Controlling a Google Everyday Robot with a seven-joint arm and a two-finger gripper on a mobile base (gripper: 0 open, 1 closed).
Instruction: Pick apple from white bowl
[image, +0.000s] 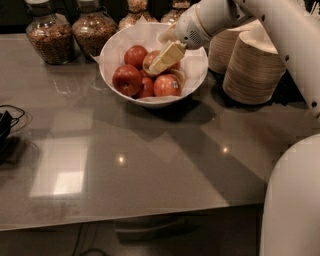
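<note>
Your gripper (165, 57) reaches into the white bowl (200, 80), lying across the apple (148, 60); you cannot tell whether it grips. Other apples (126, 80) crowd just below it, so a shallow hold could slip or snag the paper lining (195, 57).

i saw arm (280, 27): smooth rounded white shell | wrist: dotted grey patch | gripper (159, 64): pale cream, over white bowl (170, 101)

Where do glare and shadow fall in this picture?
Camera view: glare makes a bright patch and small spots on the table; the white bowl casts a dark shadow toward the picture's right; the gripper hangs over the apple in the bowl.
</note>
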